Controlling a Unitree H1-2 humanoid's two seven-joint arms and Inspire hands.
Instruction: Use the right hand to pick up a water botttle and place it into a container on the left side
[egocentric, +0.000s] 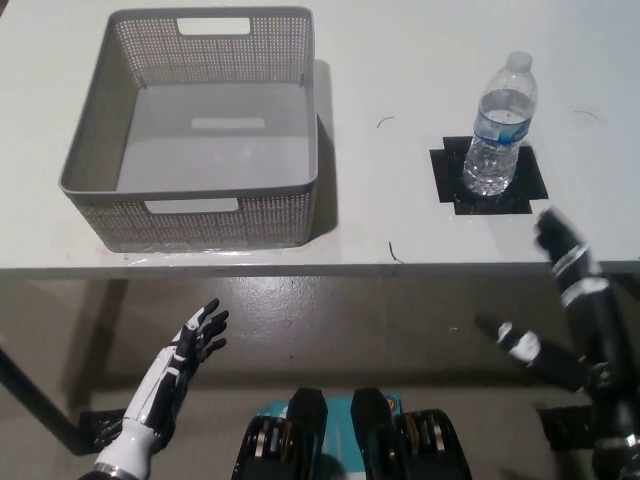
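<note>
Bottle (500, 130): I see it upright on a black tape patch (450, 185), on the table's (400, 60) right side.
Basket (290, 215): grey, on the left, well apart from the bottle.
Right hand (565, 300): fingers apart, holding nothing, near the table edge below the bottle.
Left hand (185, 355): resting lower left, fingers apart.

Grey perforated basket (190, 215), blue-labelled clear bottle (499, 130)
</note>
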